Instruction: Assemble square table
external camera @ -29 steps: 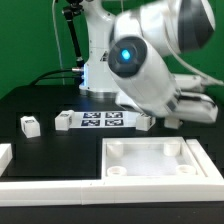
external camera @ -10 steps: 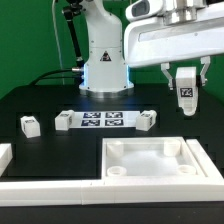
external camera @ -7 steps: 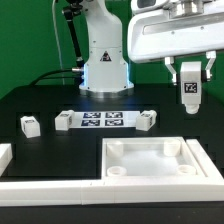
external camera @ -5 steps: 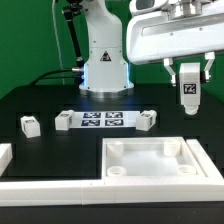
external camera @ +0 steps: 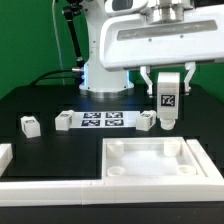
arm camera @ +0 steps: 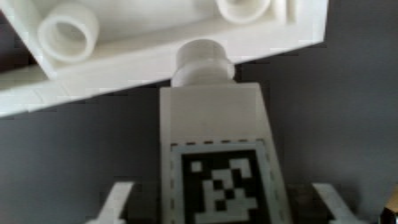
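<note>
My gripper (external camera: 168,90) is shut on a white table leg (external camera: 168,100), held upright with its black-white tag facing the camera and its peg pointing down. It hangs just above the far edge of the square tabletop (external camera: 112,172), which lies rim-up with round corner sockets. In the wrist view the leg (arm camera: 214,120) fills the middle between my two fingers (arm camera: 121,200), and its peg points toward the tabletop (arm camera: 151,50) close to a corner socket (arm camera: 68,38). Three more legs lie on the black table: one (external camera: 30,125) at the exterior view's left, two (external camera: 64,121) (external camera: 146,121) beside the marker board.
The marker board (external camera: 102,121) lies behind the tabletop. A long white rail (external camera: 90,191) runs along the front, and a short piece (external camera: 4,156) sits at the exterior view's left. The arm's base (external camera: 105,70) stands at the back.
My gripper, still holding the leg, has moved higher and is now just over the tabletop's far edge.
</note>
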Controlling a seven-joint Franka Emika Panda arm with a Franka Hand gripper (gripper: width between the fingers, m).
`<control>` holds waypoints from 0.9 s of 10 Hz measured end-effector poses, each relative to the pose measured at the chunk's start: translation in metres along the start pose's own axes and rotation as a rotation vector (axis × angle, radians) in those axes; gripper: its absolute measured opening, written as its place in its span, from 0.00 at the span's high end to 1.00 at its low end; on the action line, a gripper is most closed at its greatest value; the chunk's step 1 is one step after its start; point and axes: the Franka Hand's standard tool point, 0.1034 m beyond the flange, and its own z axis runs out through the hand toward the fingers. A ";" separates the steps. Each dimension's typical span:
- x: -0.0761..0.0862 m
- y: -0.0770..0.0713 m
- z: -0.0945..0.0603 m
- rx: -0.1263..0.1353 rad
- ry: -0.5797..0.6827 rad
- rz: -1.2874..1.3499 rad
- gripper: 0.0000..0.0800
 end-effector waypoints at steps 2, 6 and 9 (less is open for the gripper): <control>-0.004 0.000 0.002 -0.001 -0.007 -0.001 0.64; -0.019 -0.024 0.025 0.029 0.046 0.015 0.64; -0.040 -0.036 0.043 0.049 0.085 0.053 0.64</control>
